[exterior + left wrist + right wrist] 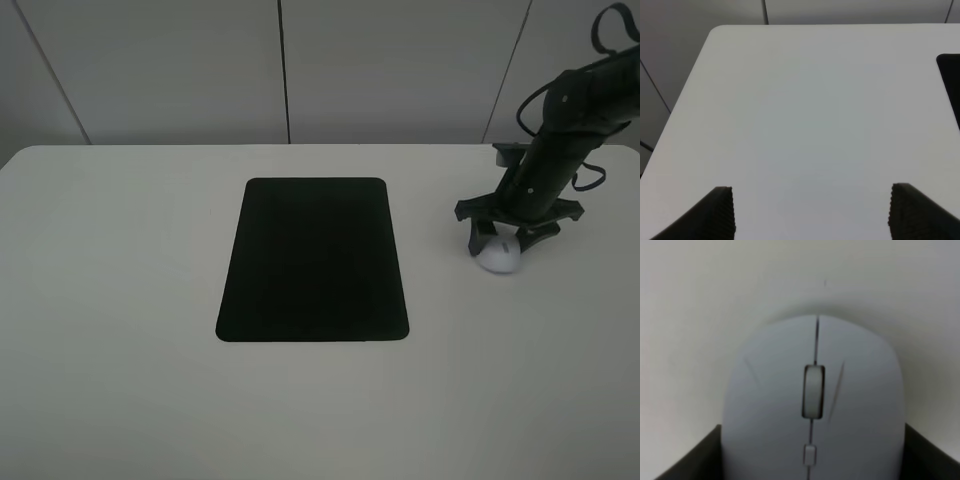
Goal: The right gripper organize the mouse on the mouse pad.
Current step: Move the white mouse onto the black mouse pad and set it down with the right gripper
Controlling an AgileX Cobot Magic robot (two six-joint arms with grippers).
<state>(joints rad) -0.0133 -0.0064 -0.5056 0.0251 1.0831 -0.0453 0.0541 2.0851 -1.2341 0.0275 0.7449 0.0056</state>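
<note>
Mouse (812,405) lies inside the closed right pincer (506,245), off the mouse pad (313,260).

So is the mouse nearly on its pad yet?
Done: nothing placed; the mouse sits on the table beside the mouse pad. In hand: the right end effector straddles the mouse, grip unclear. Left: lifting it, carrying it over and setting it on the pad.

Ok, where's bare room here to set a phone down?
The pad is bare all over, and so is the table left of it and in front. It is crowded only right of the pad, where the right gripper straddles the mouse.
</note>
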